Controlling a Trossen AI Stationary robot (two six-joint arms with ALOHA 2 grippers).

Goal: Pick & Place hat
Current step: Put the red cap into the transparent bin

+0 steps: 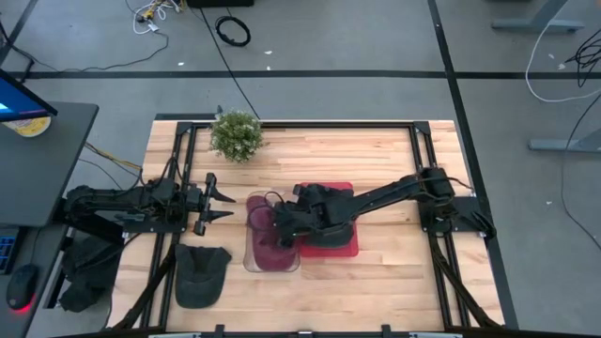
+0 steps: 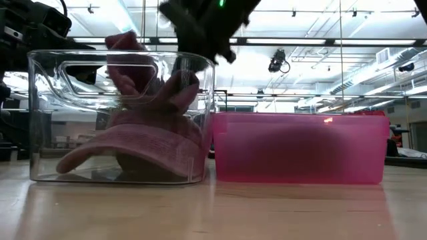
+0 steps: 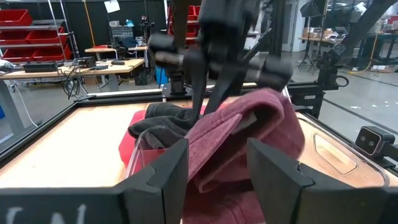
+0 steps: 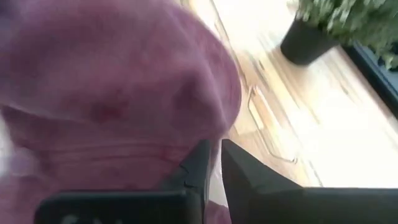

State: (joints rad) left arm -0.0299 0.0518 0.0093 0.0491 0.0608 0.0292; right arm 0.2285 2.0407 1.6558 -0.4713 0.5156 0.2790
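A maroon hat (image 2: 143,143) sits in a clear bin (image 2: 40,120) left of the table's middle, its brim on the bin floor and its crown sticking up. My right gripper (image 1: 282,225) reaches from the right, over the bin, nearly shut but holding nothing. My left gripper (image 1: 223,202) hovers open just left of the bin, pointing at it; past its fingers (image 3: 168,171) the left wrist view shows the hat (image 3: 249,124) and the right gripper (image 3: 205,93). A black hat (image 1: 202,272) lies flat on the table near the front left. My right gripper (image 4: 214,149) is at the maroon hat's crown (image 4: 199,118) with nothing between its two fingers, coming from above and pointing down into the clear bin. The crown (image 2: 180,80) sticks up below the fingers, while the brim (image 2: 100,150) stays on the bin floor.
A pink bin (image 2: 300,147) stands against the clear bin's right side, under my right arm (image 1: 394,192). A potted plant (image 1: 235,134) stands at the far edge. The table's right half and its near middle hold bare wood.
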